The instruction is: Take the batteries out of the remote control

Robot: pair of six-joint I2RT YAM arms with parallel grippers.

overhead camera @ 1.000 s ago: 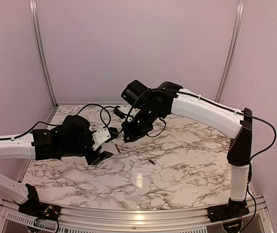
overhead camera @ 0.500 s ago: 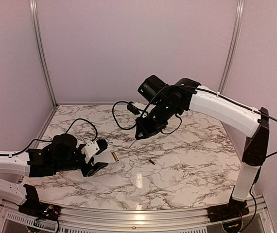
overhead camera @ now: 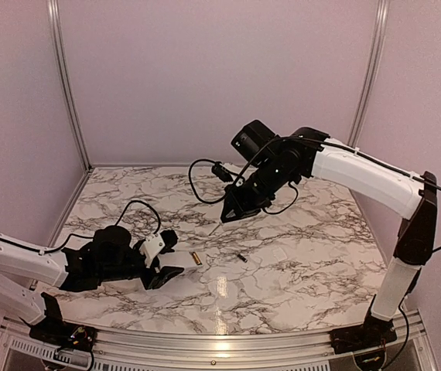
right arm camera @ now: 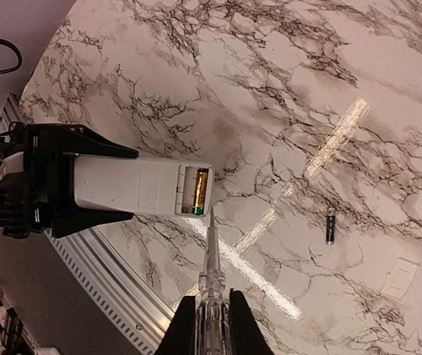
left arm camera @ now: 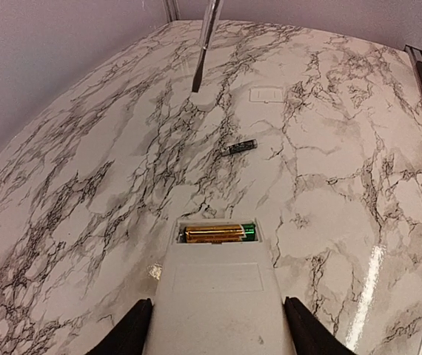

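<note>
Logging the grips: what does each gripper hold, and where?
Left gripper clamps the remote control by its sides, at the end opposite the battery recess. Right gripper pinches a thin screwdriver by its clear handle.

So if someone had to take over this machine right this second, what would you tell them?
Left end effector: shut on the remote control, battery recess uncovered and facing up.
Right end effector: shut on a slim tool, tip in the air, apart from the remote.
Done: cover plate is off and lying on the table; loose battery is out, lying on the table too.
Left: second battery sits in the recess; get it out.
</note>
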